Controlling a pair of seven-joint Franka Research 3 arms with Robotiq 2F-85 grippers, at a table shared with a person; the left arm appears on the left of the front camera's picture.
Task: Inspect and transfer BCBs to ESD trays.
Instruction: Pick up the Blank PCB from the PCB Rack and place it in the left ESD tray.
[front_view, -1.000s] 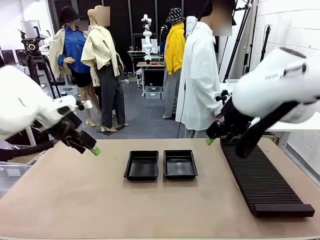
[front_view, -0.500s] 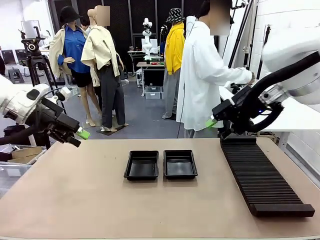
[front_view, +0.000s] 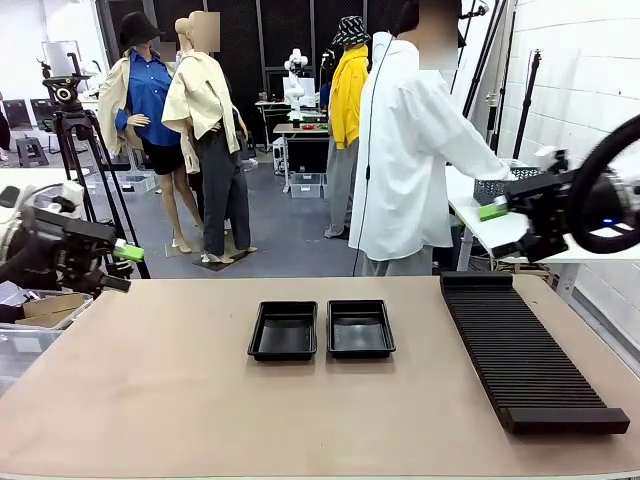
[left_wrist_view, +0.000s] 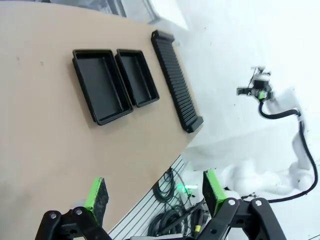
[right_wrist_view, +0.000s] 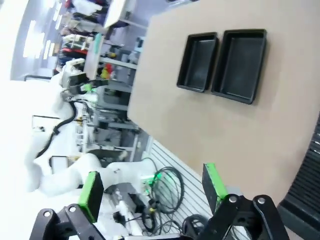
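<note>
Two black ESD trays, the left one (front_view: 285, 331) and the right one (front_view: 360, 328), lie side by side at the table's middle with nothing in them. They also show in the left wrist view (left_wrist_view: 100, 85) and the right wrist view (right_wrist_view: 241, 65). The BCBs are out of view. My left gripper (front_view: 127, 252) hangs open off the table's left edge, far from the trays; its green pads (left_wrist_view: 95, 195) stand wide apart with nothing between. My right gripper (front_view: 492, 211) is open too, raised beyond the table's far right corner, its pads (right_wrist_view: 212, 181) likewise holding nothing.
A long black ribbed rack (front_view: 525, 350) runs along the table's right side. A person in a white coat (front_view: 410, 150) stands at the far edge, an arm stretched toward a grey mesh basket (front_view: 497, 187) on a side table. A tripod (front_view: 75, 130) stands at the left.
Both arms have swung outward and away from the table's middle, the left to the left edge, the right up and to the right. The person has turned and reached rightward.
</note>
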